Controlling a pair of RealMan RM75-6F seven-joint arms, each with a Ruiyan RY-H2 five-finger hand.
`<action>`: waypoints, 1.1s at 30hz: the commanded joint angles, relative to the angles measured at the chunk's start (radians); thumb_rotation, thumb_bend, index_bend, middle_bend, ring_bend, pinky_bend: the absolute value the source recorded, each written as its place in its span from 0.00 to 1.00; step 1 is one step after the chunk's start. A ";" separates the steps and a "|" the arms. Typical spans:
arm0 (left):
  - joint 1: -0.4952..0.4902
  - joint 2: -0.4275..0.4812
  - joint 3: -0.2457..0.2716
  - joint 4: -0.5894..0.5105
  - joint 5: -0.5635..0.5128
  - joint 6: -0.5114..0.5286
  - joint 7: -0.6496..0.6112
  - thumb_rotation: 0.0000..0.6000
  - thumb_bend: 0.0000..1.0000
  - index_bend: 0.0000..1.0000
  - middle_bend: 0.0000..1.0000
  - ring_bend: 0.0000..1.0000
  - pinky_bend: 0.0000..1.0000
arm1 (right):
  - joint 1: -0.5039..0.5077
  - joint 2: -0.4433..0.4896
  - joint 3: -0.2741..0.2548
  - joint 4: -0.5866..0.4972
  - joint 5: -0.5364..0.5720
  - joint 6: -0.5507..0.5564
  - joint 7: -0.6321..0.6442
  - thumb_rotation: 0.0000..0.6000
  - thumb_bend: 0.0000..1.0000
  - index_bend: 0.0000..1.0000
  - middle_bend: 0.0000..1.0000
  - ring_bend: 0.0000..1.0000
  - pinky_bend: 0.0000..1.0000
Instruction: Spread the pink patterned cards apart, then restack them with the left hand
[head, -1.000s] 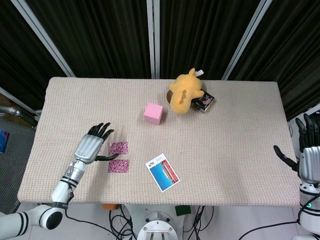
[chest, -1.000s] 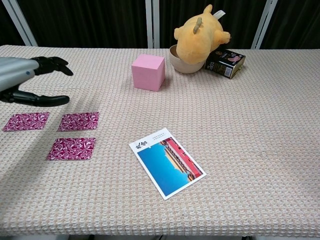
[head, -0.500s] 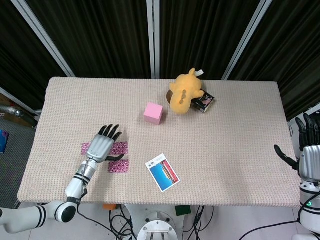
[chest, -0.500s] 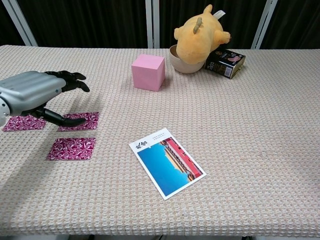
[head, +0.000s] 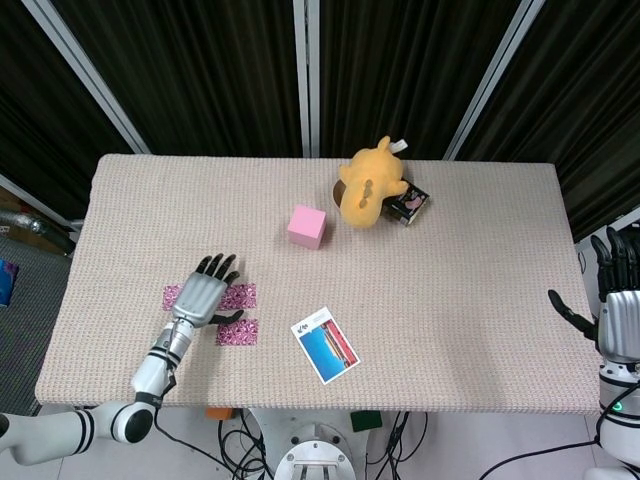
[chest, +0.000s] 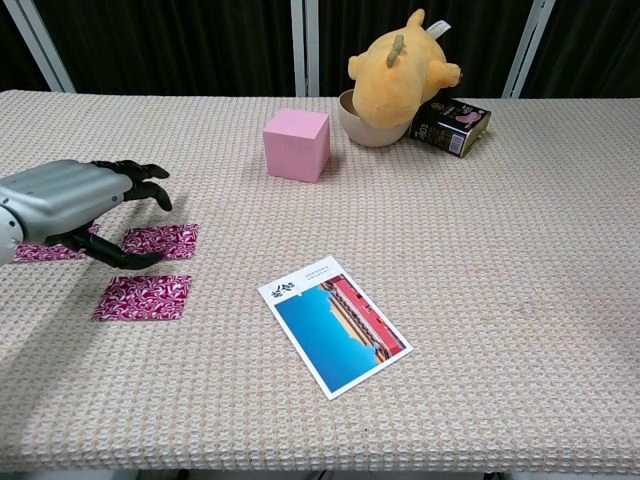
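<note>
On the left part of the surface I see three pink patterned cards lying flat and apart, and my left hand hovers over them with its fingers spread and holding nothing. My right hand waits off the right edge, fingers apart and empty.

Robot lab test station.
Shown by black curtains on metal frame posts, a mat-covered table, loose cables under its front edge, and mismatched props.
</note>
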 joint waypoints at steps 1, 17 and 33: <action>-0.001 -0.004 0.003 0.004 0.001 -0.001 0.002 0.51 0.22 0.22 0.00 0.00 0.10 | 0.000 0.000 0.000 0.001 0.000 0.000 0.000 1.00 0.44 0.00 0.00 0.00 0.00; -0.004 -0.011 0.011 0.011 -0.010 0.005 0.019 0.73 0.24 0.22 0.00 0.00 0.10 | 0.002 -0.003 -0.002 0.007 0.002 -0.008 0.002 1.00 0.44 0.00 0.00 0.00 0.00; -0.014 -0.005 0.004 0.003 -0.030 -0.007 0.013 0.78 0.25 0.33 0.00 0.00 0.10 | 0.005 -0.004 -0.003 0.007 0.002 -0.014 -0.003 1.00 0.44 0.00 0.00 0.00 0.00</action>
